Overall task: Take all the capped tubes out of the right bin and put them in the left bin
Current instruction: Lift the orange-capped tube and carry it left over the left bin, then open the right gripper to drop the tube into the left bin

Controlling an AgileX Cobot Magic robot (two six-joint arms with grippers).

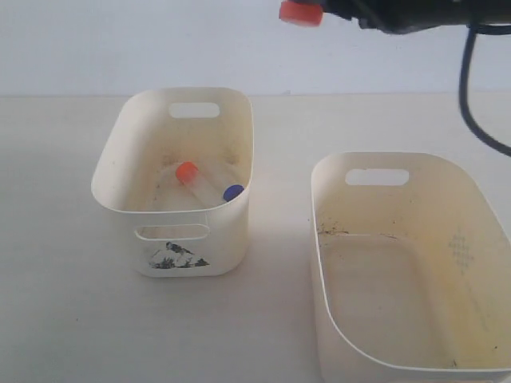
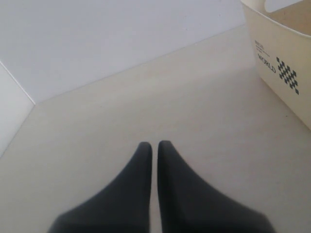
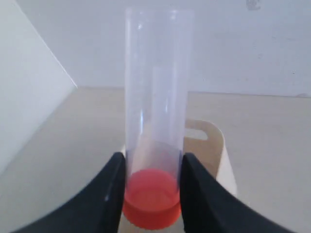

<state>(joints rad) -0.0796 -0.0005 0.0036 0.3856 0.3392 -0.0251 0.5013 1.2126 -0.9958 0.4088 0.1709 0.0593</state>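
My right gripper (image 1: 339, 12) hangs high above the gap between the bins, shut on a clear tube with an orange-red cap (image 1: 301, 12). In the right wrist view the fingers (image 3: 109, 194) clamp this tube (image 3: 155, 97) just above its cap (image 3: 151, 201). The left bin (image 1: 120, 152), with a dark sticker, holds an orange-capped tube (image 1: 187, 171) and a blue-capped tube (image 1: 233, 192). No tube shows on the visible floor of the right bin (image 1: 487, 215). A fourth tube is out of view. My left gripper (image 2: 154, 145) is shut on nothing, well above the table.
A cream bin wall printed "WORLD" (image 2: 282, 73) stands ahead of the left gripper. Part of a cream bin with a handle slot (image 3: 216, 145) lies below the held tube. A black cable (image 1: 471, 88) hangs at the upper right.
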